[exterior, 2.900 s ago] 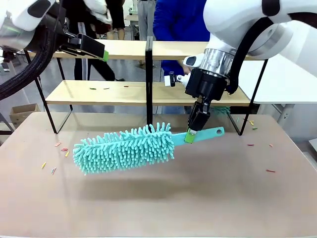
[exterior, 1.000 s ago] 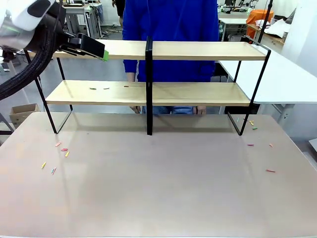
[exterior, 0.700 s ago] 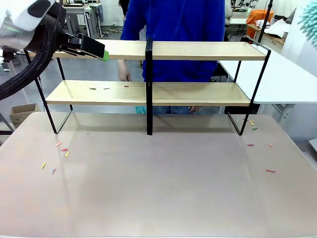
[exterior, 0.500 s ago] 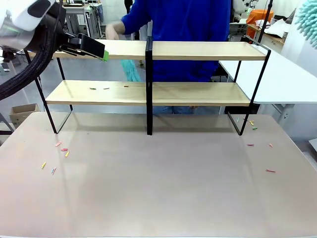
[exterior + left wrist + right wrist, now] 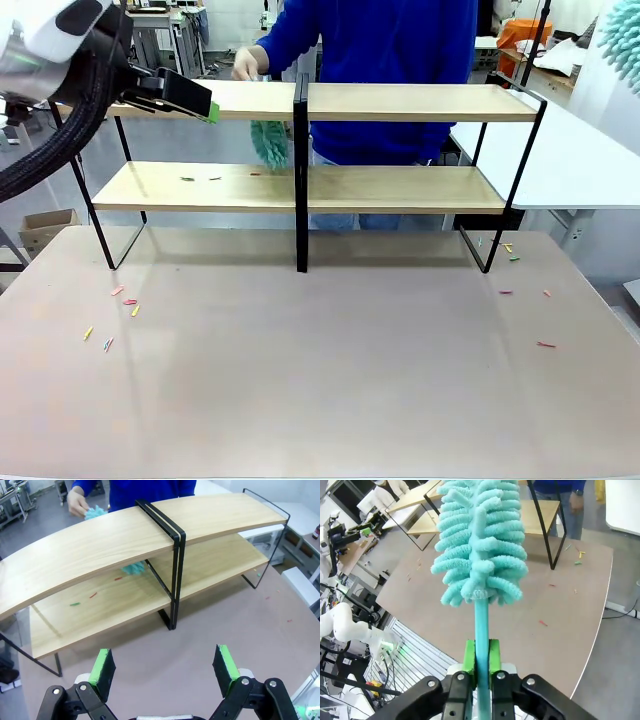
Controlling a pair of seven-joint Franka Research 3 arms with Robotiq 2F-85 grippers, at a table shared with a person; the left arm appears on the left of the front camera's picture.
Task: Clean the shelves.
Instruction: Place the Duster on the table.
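Observation:
The shelves (image 5: 400,187) stand at the table's far side, two light wooden boards on a black frame with a centre post (image 5: 300,170). Small coloured scraps (image 5: 93,595) lie on the lower left board. A person's hand (image 5: 245,65) holds a small teal duster (image 5: 270,143) behind the left half, between the boards. My left gripper (image 5: 205,105) hovers open near the top board's left end; its green pads (image 5: 102,666) stand wide apart. My right gripper (image 5: 481,660) is shut on the handle of a big teal duster (image 5: 480,540), raised high at the right (image 5: 622,30).
Coloured scraps lie on the beige-brown tabletop at left (image 5: 118,300) and at right (image 5: 510,252). A white table (image 5: 560,160) stands to the right of the shelves. The person in blue (image 5: 390,50) stands behind the shelves.
My right arm has lifted the big duster higher and out to the upper right. The person's hand has risen with a small duster to the left half of the shelves.

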